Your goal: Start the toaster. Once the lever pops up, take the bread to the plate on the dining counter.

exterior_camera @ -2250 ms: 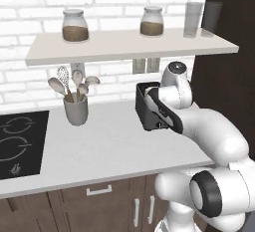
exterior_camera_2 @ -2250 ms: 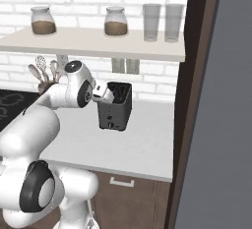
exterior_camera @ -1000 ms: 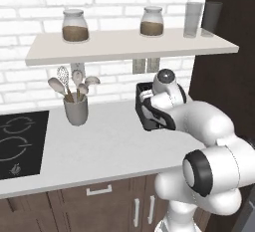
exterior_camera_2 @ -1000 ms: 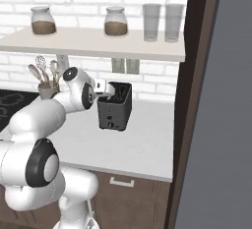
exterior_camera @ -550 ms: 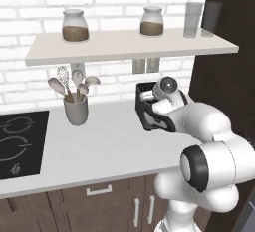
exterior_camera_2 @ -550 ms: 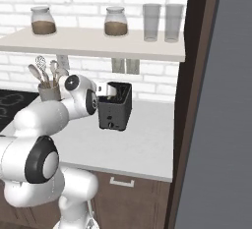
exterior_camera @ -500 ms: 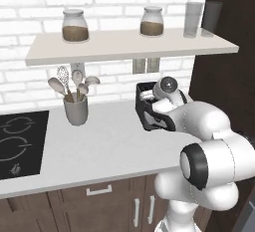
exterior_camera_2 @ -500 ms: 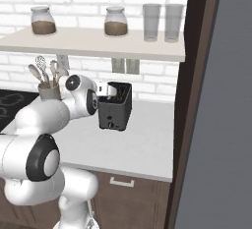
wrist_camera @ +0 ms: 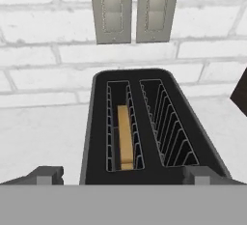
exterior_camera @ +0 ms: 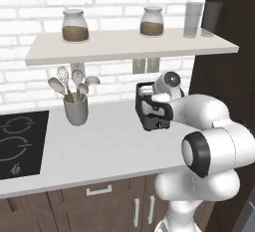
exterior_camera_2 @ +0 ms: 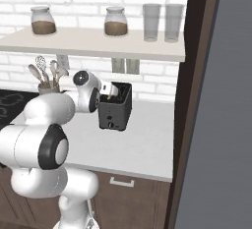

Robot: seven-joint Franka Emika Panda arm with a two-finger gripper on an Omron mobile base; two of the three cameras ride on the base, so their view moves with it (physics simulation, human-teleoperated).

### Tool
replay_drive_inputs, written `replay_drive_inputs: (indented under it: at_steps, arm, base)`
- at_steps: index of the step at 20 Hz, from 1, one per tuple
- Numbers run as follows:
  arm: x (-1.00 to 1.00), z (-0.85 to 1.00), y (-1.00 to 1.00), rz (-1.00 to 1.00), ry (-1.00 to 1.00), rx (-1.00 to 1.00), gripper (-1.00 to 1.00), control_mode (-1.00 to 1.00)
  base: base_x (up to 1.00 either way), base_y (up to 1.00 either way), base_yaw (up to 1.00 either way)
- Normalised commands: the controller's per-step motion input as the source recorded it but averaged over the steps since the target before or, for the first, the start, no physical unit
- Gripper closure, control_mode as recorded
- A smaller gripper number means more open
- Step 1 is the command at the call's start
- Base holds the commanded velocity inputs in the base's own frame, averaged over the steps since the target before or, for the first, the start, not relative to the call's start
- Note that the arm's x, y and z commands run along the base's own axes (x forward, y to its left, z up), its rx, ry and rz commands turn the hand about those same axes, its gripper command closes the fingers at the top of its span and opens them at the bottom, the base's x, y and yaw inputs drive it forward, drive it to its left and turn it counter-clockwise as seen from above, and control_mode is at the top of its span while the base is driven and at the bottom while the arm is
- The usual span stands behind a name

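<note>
Toaster (exterior_camera: 152, 112) sits mid-frame in the left base view on the white tabletop (exterior_camera: 109, 146), back near the brick wall, under the long shelf (exterior_camera: 124, 44). Gripper (wrist_camera: 123, 173) hovers just above its front edge, jaws spread wide, nothing between them; the two tips straddle the toaster body at the bottom of the hand view. Reads as lined up over the slots, either for the lever or for a later grab at the slice.

Bread (wrist_camera: 125, 137) stands on edge low in the left slot of the hand view, top still below the rim, right slot empty. Judging by that, toasting hasn't finished, or hasn't started; the lever itself I can't make out. Plate and dining counter aren't at this station, so a drive comes later.

Surroundings: two light switches (wrist_camera: 132, 7) directly behind the toaster, utensil cup (exterior_camera: 75, 107) left of centre and well apart, cooktop (exterior_camera: 20, 141) at the lower left. Jars and glasses sit on the shelf overhead. Tall dark cabinet panel (exterior_camera_2: 194, 100) crowds the right side. The shelf limits headroom for lifting straight out.
</note>
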Motion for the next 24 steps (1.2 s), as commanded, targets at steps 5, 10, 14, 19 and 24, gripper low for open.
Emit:
replay_drive_inputs:
  at_steps: [5,10,14,19,24]
  arm:
    - [0.03,0.15,0.00,0.00,0.00,0.01,-1.00,-1.00]
    - [0.07,0.00,0.07,0.00,0.00,0.00,-1.00,-1.00]
    - [0.02,0.00,0.01,-0.01,0.00,0.00,-1.00,-1.00]
    - [0.00,0.00,0.00,0.00,0.00,0.00,-1.00,-1.00]
    - [0.00,0.00,0.00,0.00,0.00,0.00,-1.00,-1.00]
  base:
    - [0.00,0.00,0.00]
    - [0.00,0.00,0.00]
    - [0.00,0.00,0.00]
    - [0.00,0.00,0.00]
    - [0.00,0.00,0.00]
